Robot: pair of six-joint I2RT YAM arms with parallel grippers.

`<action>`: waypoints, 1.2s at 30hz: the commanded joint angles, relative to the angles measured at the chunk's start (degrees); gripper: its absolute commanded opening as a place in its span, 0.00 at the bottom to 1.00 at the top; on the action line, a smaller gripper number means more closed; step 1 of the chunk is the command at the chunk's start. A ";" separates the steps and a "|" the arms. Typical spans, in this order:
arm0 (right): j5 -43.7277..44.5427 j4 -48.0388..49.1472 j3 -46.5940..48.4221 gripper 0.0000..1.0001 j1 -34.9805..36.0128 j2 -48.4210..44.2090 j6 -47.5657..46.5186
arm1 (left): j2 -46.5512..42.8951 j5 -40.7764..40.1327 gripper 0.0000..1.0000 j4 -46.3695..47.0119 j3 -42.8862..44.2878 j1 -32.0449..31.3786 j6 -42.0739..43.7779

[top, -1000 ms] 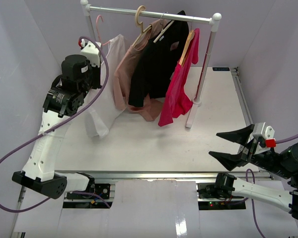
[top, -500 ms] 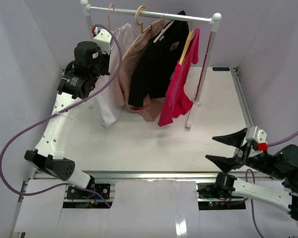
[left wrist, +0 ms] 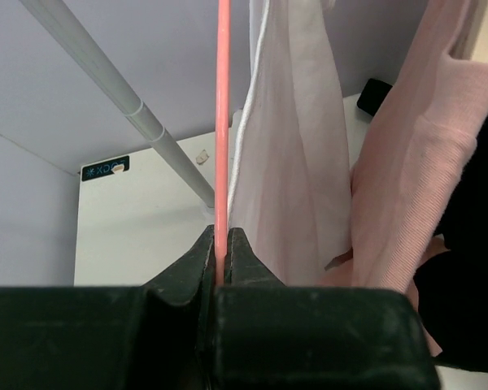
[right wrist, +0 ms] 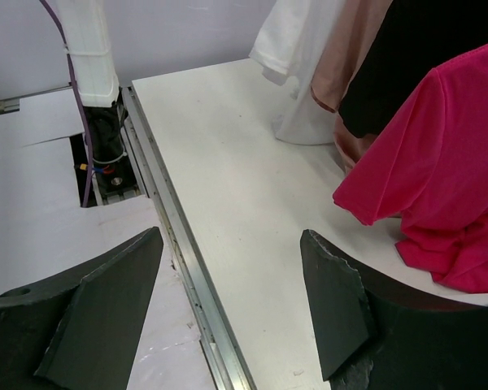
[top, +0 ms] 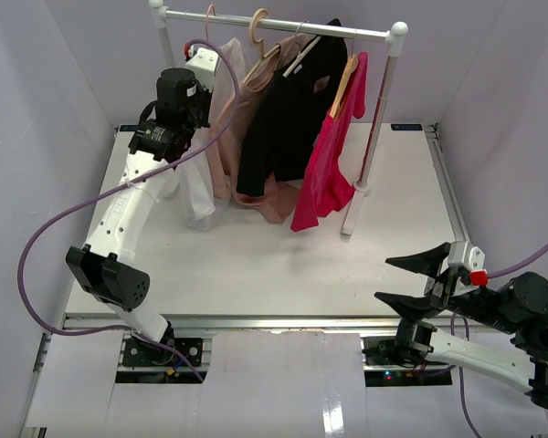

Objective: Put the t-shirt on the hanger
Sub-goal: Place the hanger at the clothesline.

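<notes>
Up at the far left end of the rack (top: 274, 23), the left gripper (left wrist: 220, 237) is pinched tight on a straight wire of the hanger (left wrist: 222, 122); whether its hook sits on the rail is unclear. On it the t-shirt (top: 198, 187) hangs just left of a dusty-pink garment (top: 230, 119), its hem low by the table (top: 283, 265). At the near right, the right gripper (top: 418, 278) hovers with fingers wide apart, holding nothing.

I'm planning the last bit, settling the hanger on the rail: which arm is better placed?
Left. Its pincer is shut on the hanger, with the t-shirt hanging alongside, up by the rail. The right pincer gapes empty, high over the table's near edge.
</notes>
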 commanded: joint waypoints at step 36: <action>-0.65 1.69 -0.65 0.78 0.25 -1.25 -0.46 | 1.78 2.41 0.66 11.57 -3.47 7.59 -4.18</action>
